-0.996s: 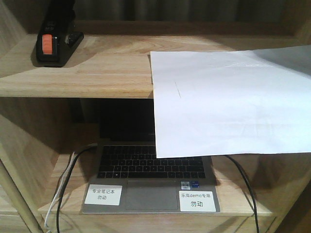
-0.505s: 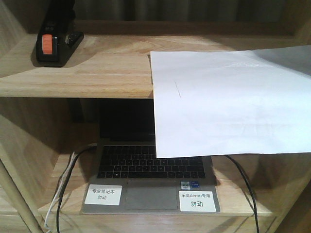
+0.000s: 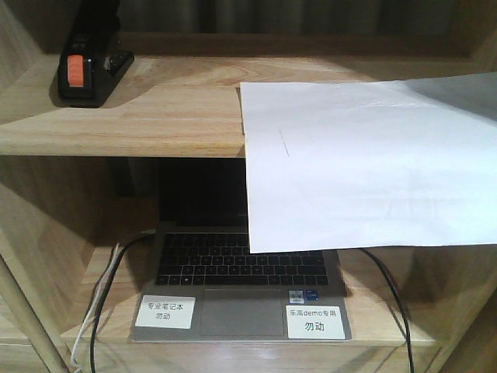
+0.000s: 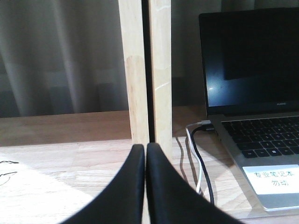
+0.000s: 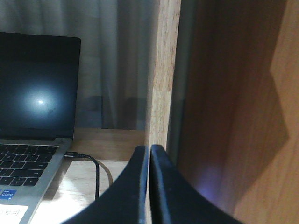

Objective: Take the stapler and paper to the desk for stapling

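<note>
Upper shelf (image 3: 155,116): bare wood betw. stapler (image 3: 85,70) at L rear corner and paper (image 3: 365,163), open from the front. Paper covers R half, overhangs front edge and hangs across R part of lower bay opening.

Lower bay: laptop (image 3: 241,287) takes most of the floor, lid up. Cables (image 3: 101,311) along its L side, another cable (image 3: 392,303) at R.

L gripper (image 4: 145,148), tips together: twin upright posts (image 4: 161,70) straight ahead, bare board to their L.

R gripper (image 5: 149,149), tips together: upright (image 5: 163,70) dead ahead, dark side panel (image 5: 229,116) close on R.

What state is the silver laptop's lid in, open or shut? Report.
Open: the silver laptop shows its black keyboard, its dark screen standing upright behind.
</note>
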